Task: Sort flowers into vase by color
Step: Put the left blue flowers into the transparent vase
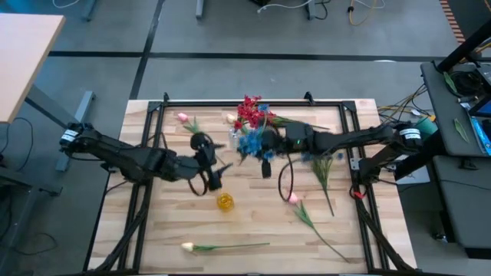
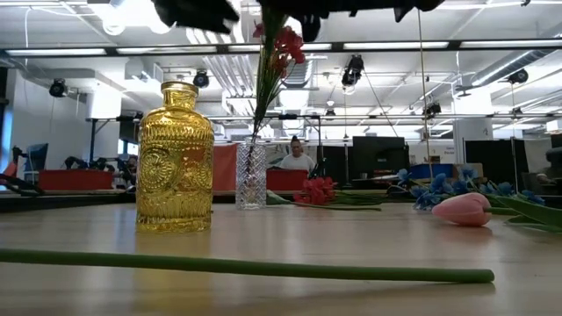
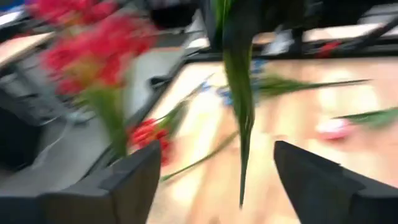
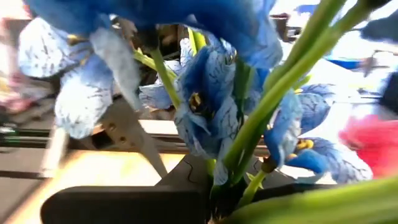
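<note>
The right gripper's fingers [image 4: 211,199] clamp a blue flower [image 4: 211,93] stem above mid-bench; the left gripper's fingers [image 3: 134,183] stand apart. One red flower [image 2: 283,46] stands in the clear vase [image 2: 250,175]. The yellow vase [image 1: 225,202] looks empty, and tulips [image 1: 294,199] and red clusters [image 1: 249,111] lie unsorted, so most remains.

Robotics lab in open-plan office hall. Wooden table [image 1: 253,230] framed by black metal rig, set on grey floor. Exposed ceiling ducts, strip lights [image 2: 386,46] and hanging cameras seen in low view. Monitors [image 2: 378,158] lined up behind; person seated at desk [image 2: 297,158]. Loose cables [image 1: 322,9] on floor.
</note>
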You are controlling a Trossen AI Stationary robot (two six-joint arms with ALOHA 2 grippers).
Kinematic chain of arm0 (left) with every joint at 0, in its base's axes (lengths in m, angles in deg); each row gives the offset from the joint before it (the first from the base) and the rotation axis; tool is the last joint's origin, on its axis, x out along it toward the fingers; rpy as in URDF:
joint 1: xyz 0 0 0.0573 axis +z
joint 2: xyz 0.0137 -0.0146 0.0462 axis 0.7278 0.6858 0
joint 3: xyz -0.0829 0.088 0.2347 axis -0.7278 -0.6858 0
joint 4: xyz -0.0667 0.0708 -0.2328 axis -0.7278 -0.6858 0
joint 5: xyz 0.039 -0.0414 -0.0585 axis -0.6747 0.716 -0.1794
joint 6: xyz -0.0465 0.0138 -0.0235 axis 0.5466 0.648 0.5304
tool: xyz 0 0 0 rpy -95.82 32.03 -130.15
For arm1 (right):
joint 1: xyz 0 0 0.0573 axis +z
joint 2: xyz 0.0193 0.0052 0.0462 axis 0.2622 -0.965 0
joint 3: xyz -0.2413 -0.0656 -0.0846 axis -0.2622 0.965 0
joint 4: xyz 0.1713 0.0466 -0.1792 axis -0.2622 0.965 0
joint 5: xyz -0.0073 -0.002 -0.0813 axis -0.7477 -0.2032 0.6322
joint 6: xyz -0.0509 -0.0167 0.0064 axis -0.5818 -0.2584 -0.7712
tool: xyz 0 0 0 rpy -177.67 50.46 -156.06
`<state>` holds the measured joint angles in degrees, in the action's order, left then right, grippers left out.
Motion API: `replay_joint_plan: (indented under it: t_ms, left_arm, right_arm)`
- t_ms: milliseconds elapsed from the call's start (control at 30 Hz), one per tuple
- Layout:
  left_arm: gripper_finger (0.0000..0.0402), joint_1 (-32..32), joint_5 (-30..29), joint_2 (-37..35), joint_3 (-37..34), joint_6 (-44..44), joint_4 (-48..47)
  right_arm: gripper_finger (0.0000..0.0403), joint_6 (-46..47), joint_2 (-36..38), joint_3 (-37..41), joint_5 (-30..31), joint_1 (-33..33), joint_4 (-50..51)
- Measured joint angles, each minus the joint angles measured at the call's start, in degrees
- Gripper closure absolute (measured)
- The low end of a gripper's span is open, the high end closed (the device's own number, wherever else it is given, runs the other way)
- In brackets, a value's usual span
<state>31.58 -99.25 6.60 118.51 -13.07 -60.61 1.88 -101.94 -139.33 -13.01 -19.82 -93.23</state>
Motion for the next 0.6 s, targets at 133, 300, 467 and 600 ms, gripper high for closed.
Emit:
replay_joint_plan:
  t_ms: [133,300,467,600]
  left_arm:
    - [0.0069,6.41,-0.58,-3.92,-5.68,0.07,2.13]
    - [0.0065,13.95,15.36,-10.72,-17.03,0.92,13.61]
    - [0.0069,18.77,27.15,-15.86,-29.08,-0.23,30.81]
    - [0.007,19.73,22.95,-15.97,-34.86,-5.44,38.27]
  right_arm:
    - [0.039,-2.61,3.26,-0.02,0.06,-5.34,0.91]
    - [0.039,0.82,5.29,-2.11,-3.53,-9.47,3.39]
    - [0.039,2.39,5.31,-4.41,-6.96,-9.07,6.66]
    - [0.039,1.66,5.26,-4.66,-6.55,-8.73,8.16]
